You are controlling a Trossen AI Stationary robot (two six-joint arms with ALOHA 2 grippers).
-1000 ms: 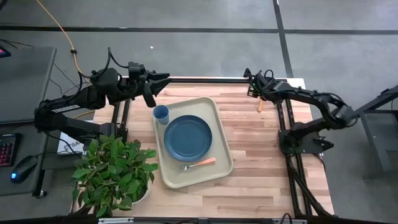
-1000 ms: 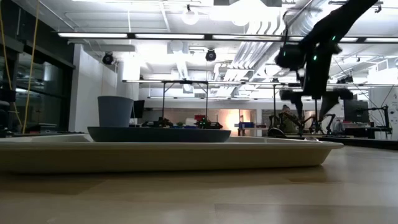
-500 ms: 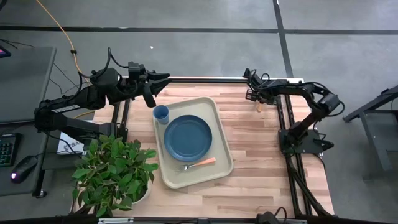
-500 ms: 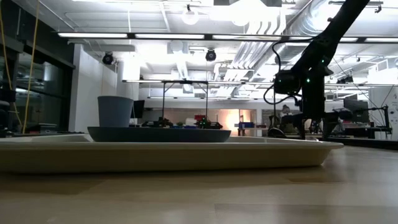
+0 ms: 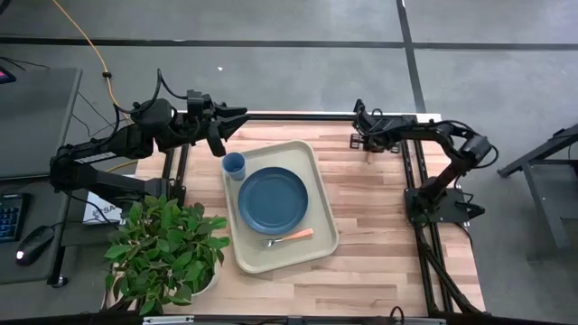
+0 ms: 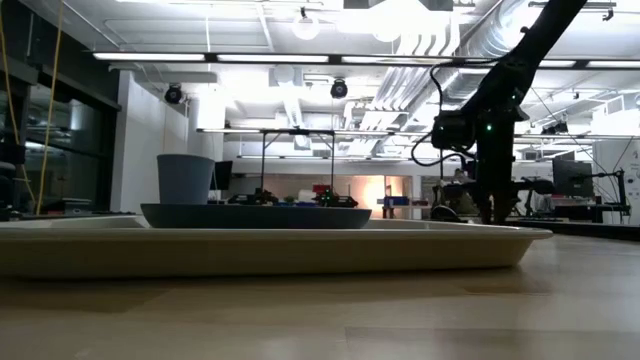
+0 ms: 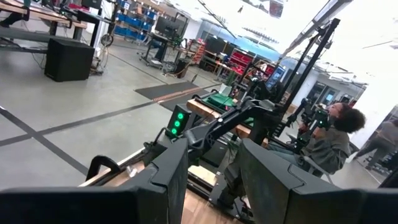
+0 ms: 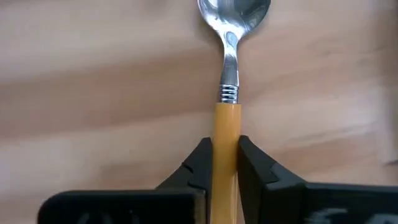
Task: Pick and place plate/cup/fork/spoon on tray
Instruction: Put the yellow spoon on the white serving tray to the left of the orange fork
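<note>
The spoon (image 8: 226,93), with an orange handle and a shiny bowl, lies on the wood at the table's far right. My right gripper (image 8: 226,167) (image 5: 368,144) stands over it, shut on its handle. The beige tray (image 5: 271,153) sits mid-table. It holds the dark blue plate (image 5: 273,199), the light-blue cup (image 5: 234,165) at its far left corner and the orange-handled fork (image 5: 289,238) at its near side. My left gripper (image 5: 237,116) hangs open above the table's far left edge, with nothing between its fingers. My right gripper pinches the spoon's orange handle (image 8: 226,134) between its two fingers (image 8: 199,169), a short way behind the ringed silver neck. The fingers come from above, pointing down, one on each long side of the handle. The spoon lies flat on the wood, bowl away from the fingers.
A potted green plant (image 5: 167,253) stands at the table's near left corner, beside the tray. Bare wood lies between the tray and the right arm's base (image 5: 438,203). A person (image 7: 329,134) sits in the room beyond the table.
My right gripper has come down from above the table onto the spoon, shifting a little toward the near edge. Its fingers have shut on the orange handle. The spoon stays on the wood.
</note>
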